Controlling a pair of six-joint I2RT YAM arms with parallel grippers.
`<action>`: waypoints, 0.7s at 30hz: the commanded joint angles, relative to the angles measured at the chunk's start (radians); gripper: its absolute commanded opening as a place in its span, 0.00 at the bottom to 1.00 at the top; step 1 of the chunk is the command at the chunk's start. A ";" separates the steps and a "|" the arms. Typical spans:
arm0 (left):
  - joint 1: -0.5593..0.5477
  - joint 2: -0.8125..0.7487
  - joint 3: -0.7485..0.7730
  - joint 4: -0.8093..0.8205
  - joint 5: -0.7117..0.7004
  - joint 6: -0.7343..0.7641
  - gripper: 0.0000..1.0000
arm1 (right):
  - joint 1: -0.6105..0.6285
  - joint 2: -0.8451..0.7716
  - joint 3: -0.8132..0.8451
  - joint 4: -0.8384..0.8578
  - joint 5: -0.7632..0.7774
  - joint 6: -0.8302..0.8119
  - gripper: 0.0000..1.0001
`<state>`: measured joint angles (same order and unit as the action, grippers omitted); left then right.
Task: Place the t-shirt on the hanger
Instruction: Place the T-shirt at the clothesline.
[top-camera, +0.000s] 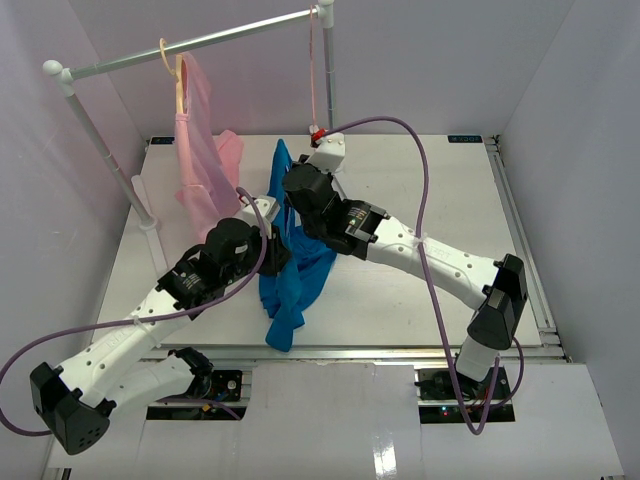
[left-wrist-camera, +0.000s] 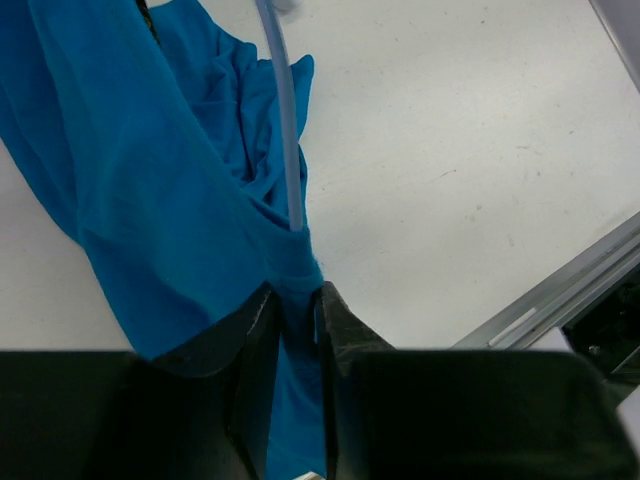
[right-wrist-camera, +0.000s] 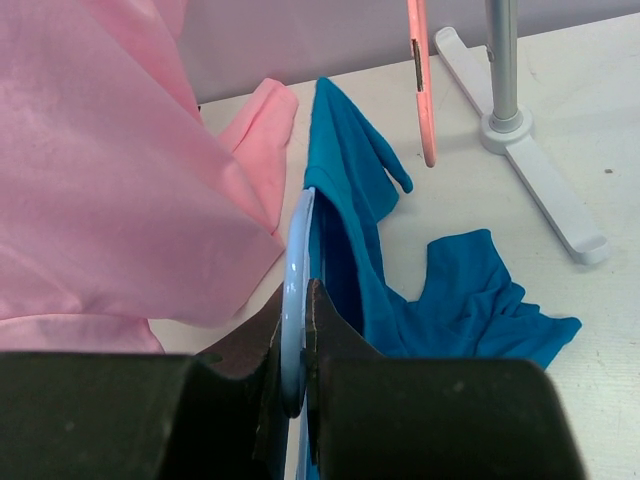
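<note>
The bright blue t-shirt (top-camera: 290, 270) hangs bunched between my two arms above the middle of the table, its lower end trailing toward the front edge. My left gripper (left-wrist-camera: 297, 300) is shut on a fold of the t-shirt (left-wrist-camera: 170, 180). A thin light-blue hanger (left-wrist-camera: 285, 120) runs down into the cloth just above those jaws. My right gripper (right-wrist-camera: 296, 300) is shut on the light-blue hanger (right-wrist-camera: 297, 250), with the t-shirt (right-wrist-camera: 350, 200) draped along its right side. In the top view both grippers are hidden under the arms.
A pale pink sheer garment (top-camera: 200, 150) hangs on a cream-yellow hanger (top-camera: 178, 75) from the rail (top-camera: 190, 45) at the back left. A thin pink hanger (right-wrist-camera: 421, 80) hangs at the rail's right end by the stand's post (right-wrist-camera: 503, 60). The stand's foot (right-wrist-camera: 545, 190) lies on the table.
</note>
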<state>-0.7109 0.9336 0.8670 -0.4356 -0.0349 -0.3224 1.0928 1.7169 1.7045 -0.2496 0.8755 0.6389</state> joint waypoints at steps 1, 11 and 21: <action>0.001 -0.023 0.032 -0.025 -0.001 0.000 0.45 | 0.004 -0.067 0.002 0.095 0.022 0.023 0.08; 0.001 0.019 0.038 -0.013 -0.019 -0.019 0.45 | 0.004 -0.078 -0.001 0.076 0.017 0.089 0.08; 0.001 -0.011 0.052 0.001 0.030 -0.022 0.00 | 0.002 -0.088 -0.040 0.101 -0.021 0.047 0.08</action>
<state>-0.7179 0.9569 0.8713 -0.4473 -0.0223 -0.3169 1.0896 1.6905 1.6875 -0.2356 0.8567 0.6881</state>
